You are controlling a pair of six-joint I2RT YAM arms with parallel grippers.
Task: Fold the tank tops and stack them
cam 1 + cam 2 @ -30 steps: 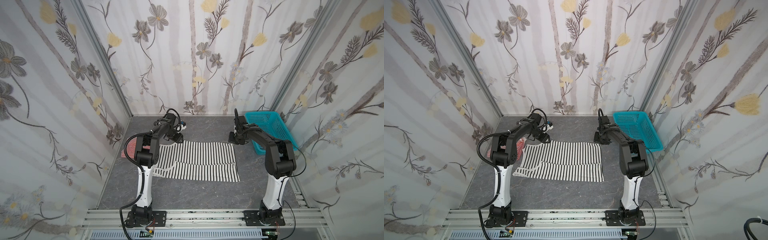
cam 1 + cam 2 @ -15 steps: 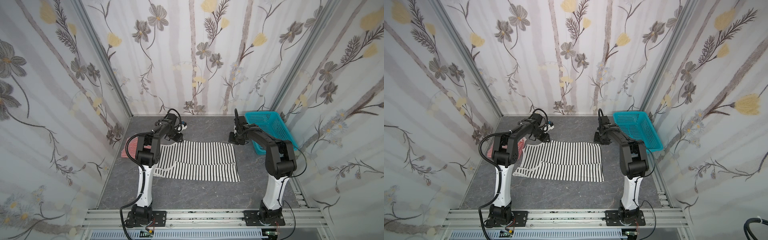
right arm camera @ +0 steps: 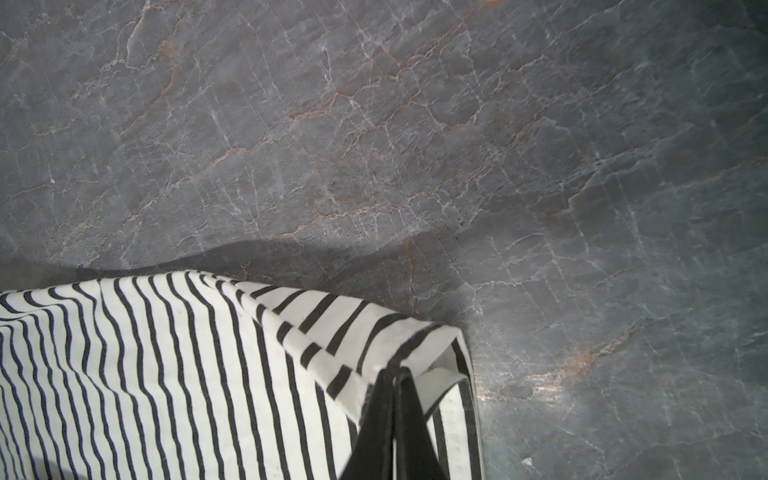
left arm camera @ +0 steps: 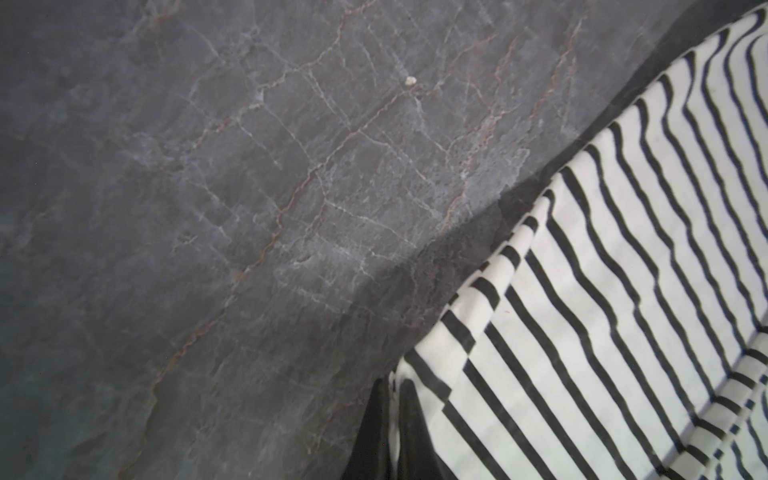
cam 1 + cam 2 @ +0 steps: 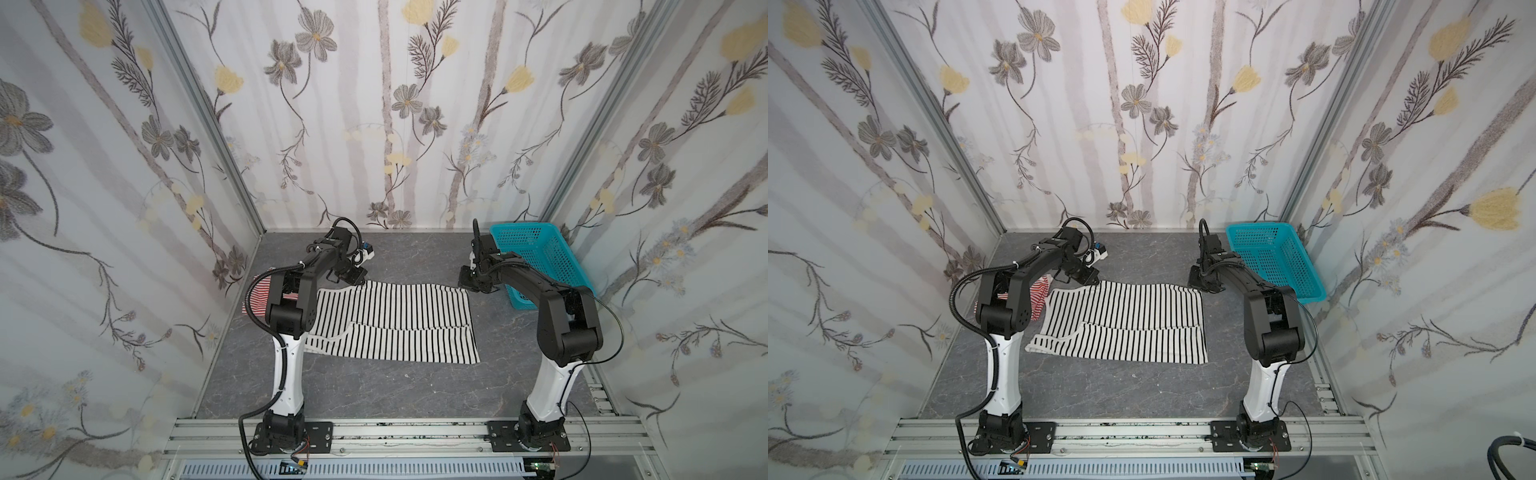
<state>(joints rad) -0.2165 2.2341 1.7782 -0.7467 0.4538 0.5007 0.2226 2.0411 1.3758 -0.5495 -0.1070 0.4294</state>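
Note:
The black-and-white striped tank top lies spread on the grey table with its near part folded over. My left gripper is shut on the top's far left edge; in the left wrist view white fabric is pinched between the fingertips of this gripper. My right gripper is shut on the far right corner, and in the right wrist view that corner is lifted into a small fold at this gripper. The red-and-white tank top lies at the left, partly hidden behind the left arm.
A teal perforated basket stands at the far right against the wall, just behind the right arm. Patterned walls close in the table on three sides. A metal rail with both arm bases runs along the front.
The left gripper has closed onto the far left edge of the black-and-white top. The right gripper has stayed shut on its corner. The right arm has moved slightly, the left arm barely.

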